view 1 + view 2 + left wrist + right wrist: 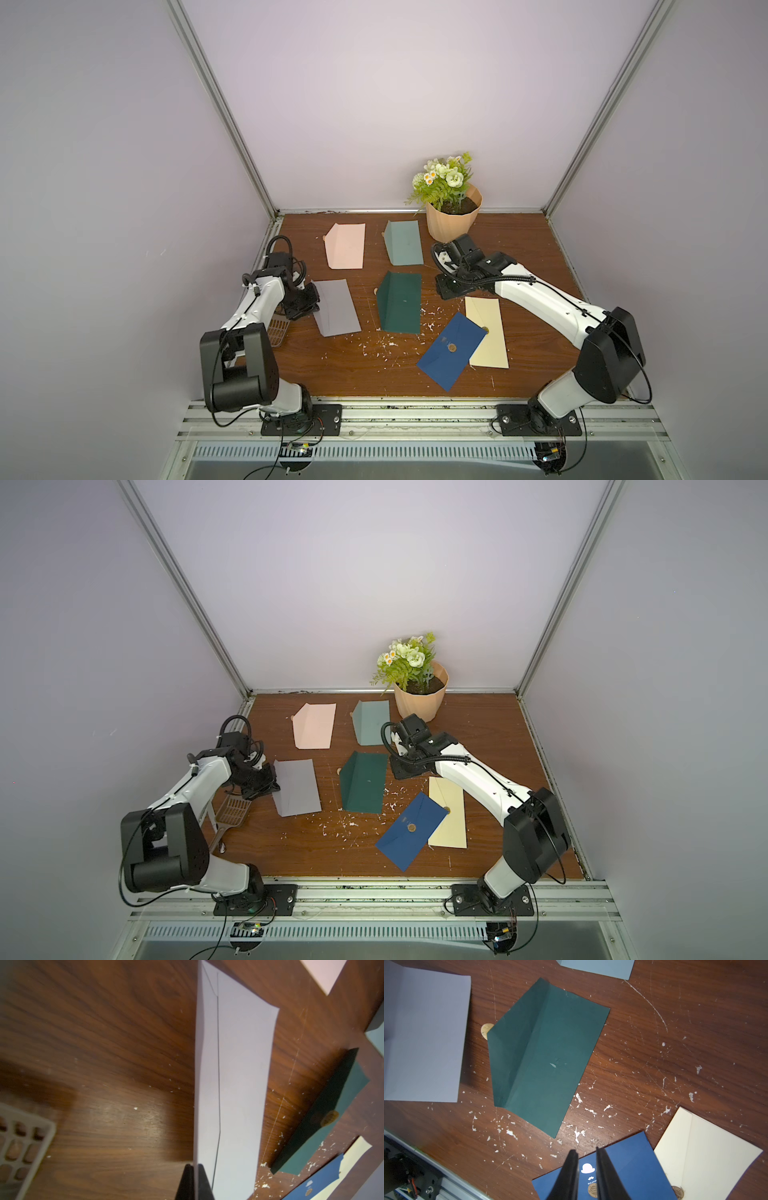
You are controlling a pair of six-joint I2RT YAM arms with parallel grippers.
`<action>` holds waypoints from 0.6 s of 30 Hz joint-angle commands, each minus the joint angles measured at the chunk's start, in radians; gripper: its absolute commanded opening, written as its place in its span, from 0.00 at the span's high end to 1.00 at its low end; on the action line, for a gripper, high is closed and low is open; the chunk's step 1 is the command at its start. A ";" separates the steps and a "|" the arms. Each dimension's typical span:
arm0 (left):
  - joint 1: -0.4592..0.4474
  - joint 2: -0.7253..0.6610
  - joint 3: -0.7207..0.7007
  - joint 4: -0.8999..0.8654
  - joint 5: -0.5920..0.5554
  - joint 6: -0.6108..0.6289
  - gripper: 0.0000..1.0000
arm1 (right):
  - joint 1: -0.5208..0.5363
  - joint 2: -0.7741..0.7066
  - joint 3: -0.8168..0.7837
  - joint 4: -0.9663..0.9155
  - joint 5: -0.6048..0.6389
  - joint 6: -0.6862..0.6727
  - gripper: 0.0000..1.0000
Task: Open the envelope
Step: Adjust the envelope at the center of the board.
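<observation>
A grey envelope point(334, 307) point(297, 787) lies at the table's left. Its flap point(204, 1064) stands upright, pinched at its edge by my left gripper point(194, 1167) point(311, 293), which is shut on it. A dark blue envelope point(451, 351) point(633, 1167), closed with a round brown sticker, partly overlaps a closed cream envelope point(490, 332) point(708, 1155). My right gripper point(587, 1152) point(446, 289) hovers above the table between the dark green and cream envelopes. Its jaws stand a narrow gap apart with nothing between them. In the right wrist view its fingers point over the blue envelope's long edge, near its middle.
Flaps are up on a dark green envelope point(399, 303) at the centre and on pink point(345, 246) and grey-blue point(403, 243) ones behind. A potted plant point(453, 218) stands at the back. A slotted scoop point(235, 810) lies by the left arm. White flecks litter the wood.
</observation>
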 commanded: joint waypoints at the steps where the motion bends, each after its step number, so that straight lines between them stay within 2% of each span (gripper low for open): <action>1: -0.018 0.048 0.033 -0.035 -0.051 0.009 0.99 | -0.004 -0.042 -0.004 0.007 0.005 -0.030 0.77; 4: -0.017 0.070 0.049 -0.035 -0.077 0.014 0.94 | -0.005 -0.054 -0.018 0.007 0.011 -0.033 0.77; 10: -0.017 0.136 0.103 -0.040 -0.113 0.035 0.99 | -0.004 -0.073 -0.035 0.009 0.014 -0.044 0.77; 18: -0.039 0.189 0.155 -0.069 -0.140 0.076 1.00 | -0.006 -0.072 -0.021 -0.003 0.028 -0.060 0.76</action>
